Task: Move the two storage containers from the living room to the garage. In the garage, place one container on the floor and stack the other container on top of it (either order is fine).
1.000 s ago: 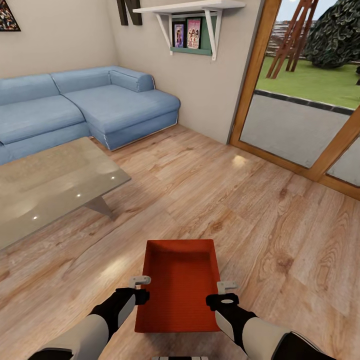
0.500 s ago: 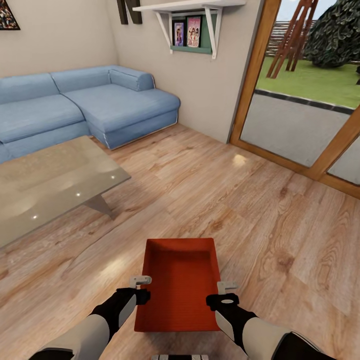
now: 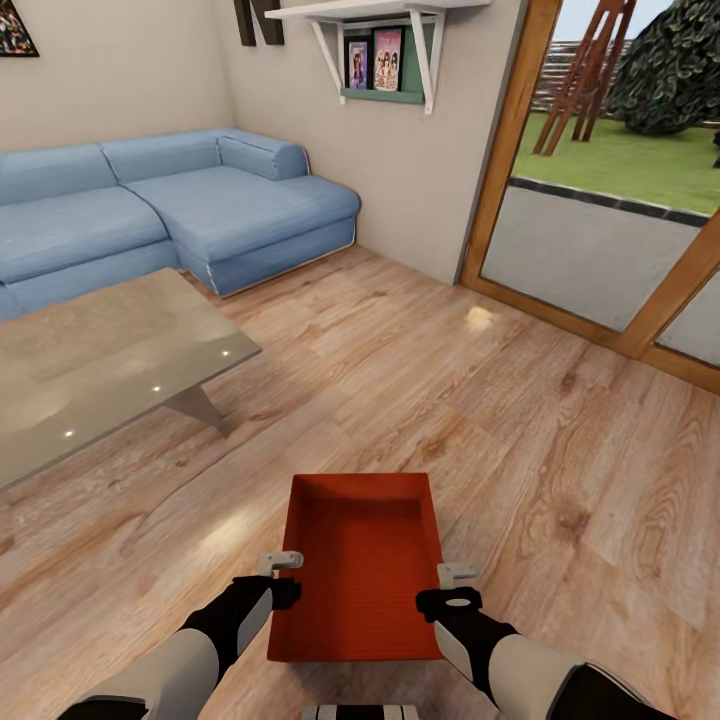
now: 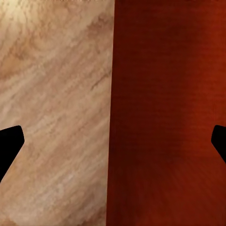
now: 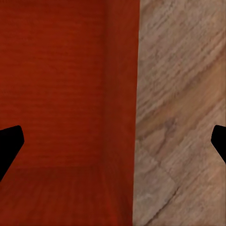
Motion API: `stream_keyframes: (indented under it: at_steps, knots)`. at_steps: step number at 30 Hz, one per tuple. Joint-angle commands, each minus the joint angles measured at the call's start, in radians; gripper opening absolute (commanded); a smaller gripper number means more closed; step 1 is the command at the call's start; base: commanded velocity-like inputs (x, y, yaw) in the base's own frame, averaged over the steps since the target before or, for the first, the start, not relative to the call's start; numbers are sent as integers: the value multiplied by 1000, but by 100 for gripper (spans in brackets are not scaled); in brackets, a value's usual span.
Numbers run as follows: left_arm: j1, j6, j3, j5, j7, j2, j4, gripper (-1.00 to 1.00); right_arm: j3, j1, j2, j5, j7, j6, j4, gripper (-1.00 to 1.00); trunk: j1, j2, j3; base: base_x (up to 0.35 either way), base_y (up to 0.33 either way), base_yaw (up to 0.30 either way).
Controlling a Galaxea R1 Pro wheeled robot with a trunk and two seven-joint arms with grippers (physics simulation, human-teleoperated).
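Bright, even daylight enters through the glass doors (image 3: 600, 230), leaving glare spots on the glass coffee table (image 3: 100, 365); wrist views are soft.

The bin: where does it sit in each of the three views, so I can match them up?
Head view: bin low and centre, between both grippers.
Left wrist view: bin wall on the picture's right half.
Right wrist view: bin inside and wall on the picture's left.
Shared landmark: wood floor beside it.

We look across a light wood plank floor (image 3: 420, 370) toward a blue corner sofa (image 3: 170, 215) against beige walls (image 3: 120, 70); a glass-topped table (image 3: 100, 365) stands before the sofa, a wall shelf (image 3: 385, 50) beyond it, sunlit wood-framed glass doors (image 3: 610, 200) further along.
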Motion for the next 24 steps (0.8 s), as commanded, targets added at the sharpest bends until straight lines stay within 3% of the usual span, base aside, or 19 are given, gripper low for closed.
stream_keyframes:
  at_steps: [1,9,21,24]
  knots:
    - [0,5,-2,9,5,0,-2,100,9,0,-1,-8,-4,1,-1,100,0,0,-1,0,0,0]
    - [0,4,-2,9,5,0,-2,100,8,-1,-13,-8,39,24,-1,100,0,0,-1,0,0,0]
    - [0,3,-2,9,5,0,-1,100,7,-1,-17,-8,45,30,-1,100,0,0,-1,0,0,0]
    - [0,3,-2,9,5,0,-1,100,7,-1,-17,-8,45,30,-1,100,11,-21,-10,0,0,0]
